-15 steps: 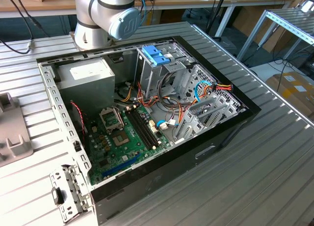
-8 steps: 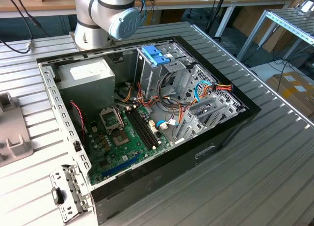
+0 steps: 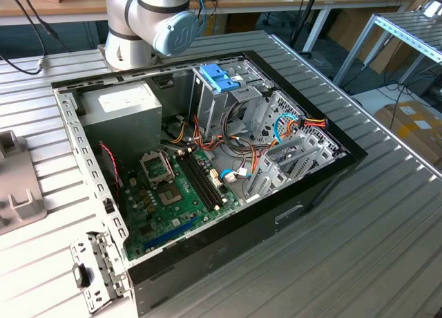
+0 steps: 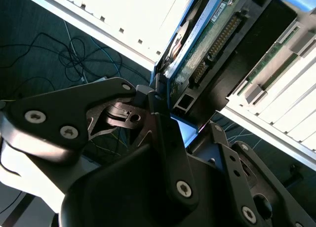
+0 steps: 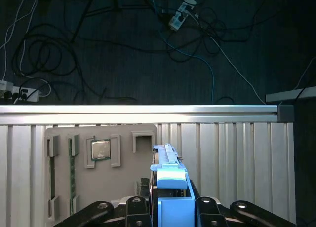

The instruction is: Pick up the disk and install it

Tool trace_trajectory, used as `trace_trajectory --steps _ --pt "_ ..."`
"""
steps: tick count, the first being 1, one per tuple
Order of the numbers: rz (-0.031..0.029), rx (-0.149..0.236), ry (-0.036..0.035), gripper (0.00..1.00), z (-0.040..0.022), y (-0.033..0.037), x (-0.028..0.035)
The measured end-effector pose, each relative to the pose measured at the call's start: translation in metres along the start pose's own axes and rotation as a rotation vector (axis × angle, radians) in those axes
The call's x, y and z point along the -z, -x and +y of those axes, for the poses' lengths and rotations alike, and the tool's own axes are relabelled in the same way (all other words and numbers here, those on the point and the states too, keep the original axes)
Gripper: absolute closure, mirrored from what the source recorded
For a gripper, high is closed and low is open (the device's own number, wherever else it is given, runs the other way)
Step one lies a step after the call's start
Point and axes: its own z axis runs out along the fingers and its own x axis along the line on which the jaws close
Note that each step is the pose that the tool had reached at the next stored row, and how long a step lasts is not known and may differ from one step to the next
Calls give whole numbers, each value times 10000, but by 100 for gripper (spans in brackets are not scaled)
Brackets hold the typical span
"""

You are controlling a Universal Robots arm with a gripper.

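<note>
My end effector [image 5: 170,203] is closed on the disk [image 5: 170,175]. In the first wrist view the disk stands on its edge between my two fingers [image 5: 139,203], which press on it from both sides, and the light-blue rail [image 5: 174,207] shows in the gap between them. I think this side grip is chosen because the disk is thin and flat: pinched like this, it cannot swing, and its front end stays free.

In the second wrist view the end effector [image 4: 181,122] has the same hold, and I see the green circuit board [image 4: 210,32] on one face of the disk [image 4: 197,49], with the connector row open to the camera.

Behind the disk lies the slatted table [image 5: 237,153]. On it, near the disk, rests a grey tray [image 5: 128,160] with shaped pockets; one pocket keeps a chip [image 5: 100,149]. I judge that the pockets hold each part in a known place. I cannot tell if the disk touches the table or tray. Beyond the table edge is the dark floor [image 5: 123,49] with loose cables [image 5: 44,59].

In the exterior view the case [image 3: 290,214] lies on its side with the panel off, so the inside opens upward. The motherboard [image 3: 173,193] is there, and the metal cage [image 3: 228,107] beside it. The disk is not in the case, so by my judgement the picking is done and the installing is not.
</note>
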Motion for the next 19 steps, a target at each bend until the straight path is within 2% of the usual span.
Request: trace_trajectory --steps 19 --pt "-44 2 0 63 4 9 87"
